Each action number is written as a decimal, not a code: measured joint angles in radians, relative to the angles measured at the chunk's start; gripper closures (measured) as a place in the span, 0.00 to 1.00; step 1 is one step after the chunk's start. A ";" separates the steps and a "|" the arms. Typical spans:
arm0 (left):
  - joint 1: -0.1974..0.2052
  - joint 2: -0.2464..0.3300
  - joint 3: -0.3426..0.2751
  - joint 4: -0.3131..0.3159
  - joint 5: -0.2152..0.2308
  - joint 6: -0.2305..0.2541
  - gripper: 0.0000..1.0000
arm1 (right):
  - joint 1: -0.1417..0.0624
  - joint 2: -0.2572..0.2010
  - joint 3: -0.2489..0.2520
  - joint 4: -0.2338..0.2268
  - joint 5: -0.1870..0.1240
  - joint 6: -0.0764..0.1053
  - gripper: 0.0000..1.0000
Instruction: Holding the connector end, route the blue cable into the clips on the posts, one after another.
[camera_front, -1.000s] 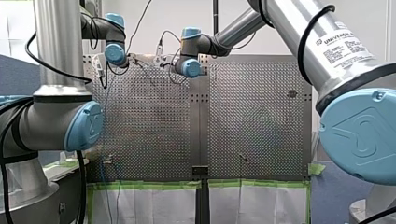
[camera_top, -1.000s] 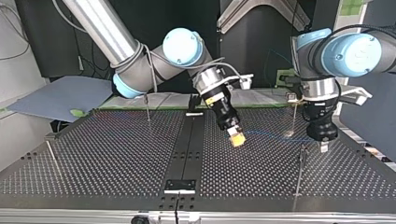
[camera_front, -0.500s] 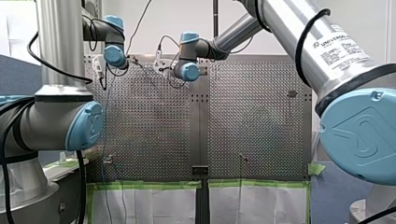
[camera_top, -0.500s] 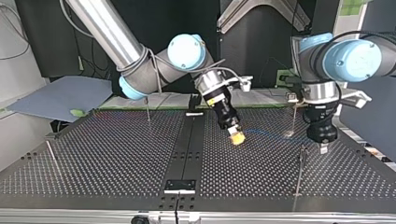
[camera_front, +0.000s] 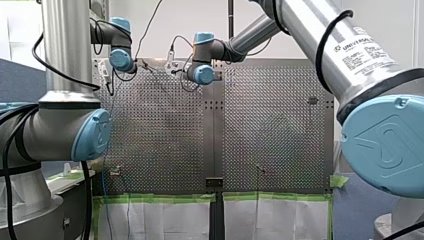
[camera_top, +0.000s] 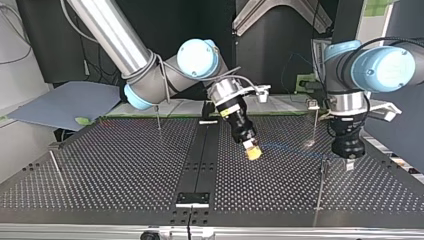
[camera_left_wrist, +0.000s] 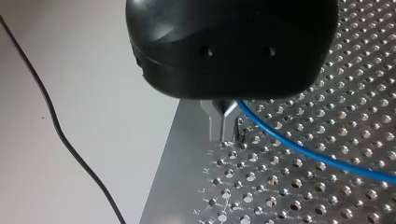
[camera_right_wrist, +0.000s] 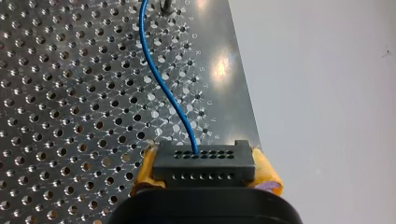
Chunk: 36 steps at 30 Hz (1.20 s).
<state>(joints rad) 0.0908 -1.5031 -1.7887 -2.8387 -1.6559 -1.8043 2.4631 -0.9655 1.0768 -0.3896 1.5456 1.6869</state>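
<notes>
right gripper (camera_right_wrist: 205, 173) clamped on connector (camera_right_wrist: 204, 161), blue cable (camera_right_wrist: 161, 88) trailing along table (camera_left_wrist: 303, 186) edge, left gripper (camera_left_wrist: 223, 133) pinched on it beside post (camera_left_wrist: 241, 132)

My right claw (camera_top: 253, 151) tilted, pads (camera_right_wrist: 267, 171) clamped on connector (camera_right_wrist: 204, 163), my left claw (camera_top: 349, 163) pointing down, fingers (camera_left_wrist: 218, 123) together

A robotics lab or test cell, not a home or a shop: two silver industrial arms with pale blue joint caps, my right arm (camera_front: 310, 30) bearing a printed Universal Robots label and my left arm (camera_front: 65, 50), stand at a metal perforated table (camera_front: 160, 135). Thin posts (camera_top: 158, 114) rise from its holes, green tape (camera_front: 155, 198) holds white paper (camera_front: 165, 220) along one edge, black cables (camera_front: 149, 24) hang loose overhead, and a blue-grey partition (camera_front: 20, 80) and a dark backdrop (camera_top: 50, 45) close it in
</notes>
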 joint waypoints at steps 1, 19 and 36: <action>0.002 -0.001 0.002 0.003 0.006 -0.005 1.00 | -0.001 0.000 -0.001 0.000 0.000 0.001 1.00; 0.028 -0.051 0.034 0.045 0.073 -0.071 1.00 | -0.021 0.004 -0.002 0.001 -0.011 0.005 1.00; 0.060 -0.064 0.034 0.098 0.139 -0.150 1.00 | -0.043 0.017 -0.020 -0.005 -0.045 0.005 1.00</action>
<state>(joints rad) 0.1508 -1.5675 -1.7545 -2.7409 -1.5174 -1.9547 2.4204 -0.9483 1.0564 -0.3948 1.5006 1.6923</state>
